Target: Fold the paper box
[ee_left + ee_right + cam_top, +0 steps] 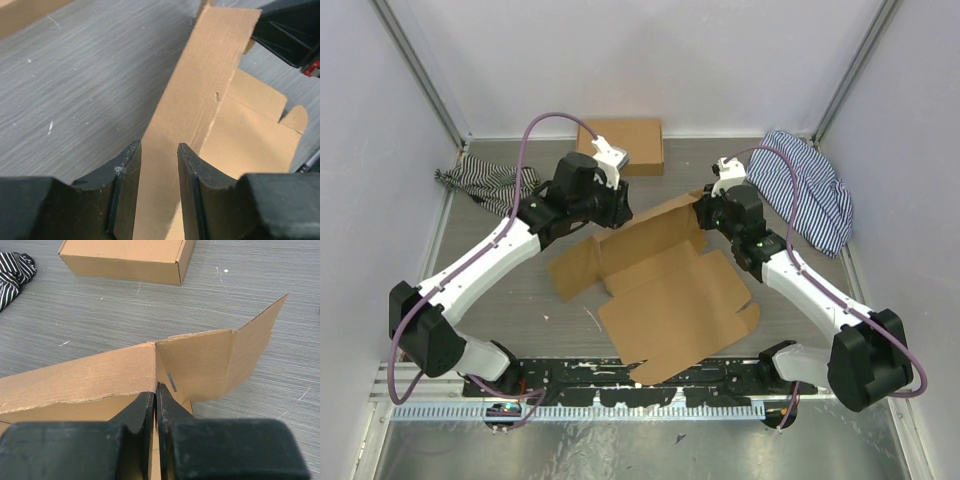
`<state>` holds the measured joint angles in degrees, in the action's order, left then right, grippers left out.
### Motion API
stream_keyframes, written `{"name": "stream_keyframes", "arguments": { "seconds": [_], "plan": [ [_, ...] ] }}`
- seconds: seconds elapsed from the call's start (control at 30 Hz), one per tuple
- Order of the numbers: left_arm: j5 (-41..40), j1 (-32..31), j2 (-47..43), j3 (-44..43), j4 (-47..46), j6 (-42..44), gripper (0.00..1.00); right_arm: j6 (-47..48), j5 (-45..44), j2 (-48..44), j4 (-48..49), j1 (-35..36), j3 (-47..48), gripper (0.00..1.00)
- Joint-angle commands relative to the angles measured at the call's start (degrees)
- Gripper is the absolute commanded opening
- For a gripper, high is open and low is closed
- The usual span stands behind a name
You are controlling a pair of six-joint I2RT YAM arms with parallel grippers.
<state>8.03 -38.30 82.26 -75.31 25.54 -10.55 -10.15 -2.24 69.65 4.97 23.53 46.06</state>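
Corrugated brown paper box [670, 300], creased; right gripper [155, 390] pinches it, left gripper [159, 147] parted.

I log: die-cut cardboard paper box [665, 290], plain brown, unprinted; low rectangular cardboard box [630, 143], same brown; crumpled cloth [485, 183], black-and-white stripes; second cloth [815, 185], blue-and-white stripes; streaked desk [520, 300], grey; left fingers [125, 190] and right fingers [140, 412], black.
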Motion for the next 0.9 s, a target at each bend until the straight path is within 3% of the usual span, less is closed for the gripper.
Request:
{"name": "stream_keyframes", "arguments": {
  "seconds": [0.0, 0.2, 0.63, 0.87],
  "plan": [
    [-5.5, -0.2, 0.0, 1.2, -5.9, 2.5, 0.42, 1.7, -0.4, -1.7, -1.7, 0.0, -1.3, 0.09],
    [-3.8, -0.2, 2.7, 0.9, -7.7, 3.3, 0.48, 2.1, 0.3, -1.7, -3.5, 0.1, -0.6, 0.13],
    [-3.5, -0.2, 7.9, 1.9, -8.0, 1.9, 0.48, 2.3, 1.6, -1.2, -7.6, 0.0, 2.4, 0.26],
    [-4.1, -0.2, 7.1, 2.4, -7.8, 1.7, 0.47, 1.1, -5.7, -0.5, -13.2, 0.0, 5.9, 0.35]
  ]
}}
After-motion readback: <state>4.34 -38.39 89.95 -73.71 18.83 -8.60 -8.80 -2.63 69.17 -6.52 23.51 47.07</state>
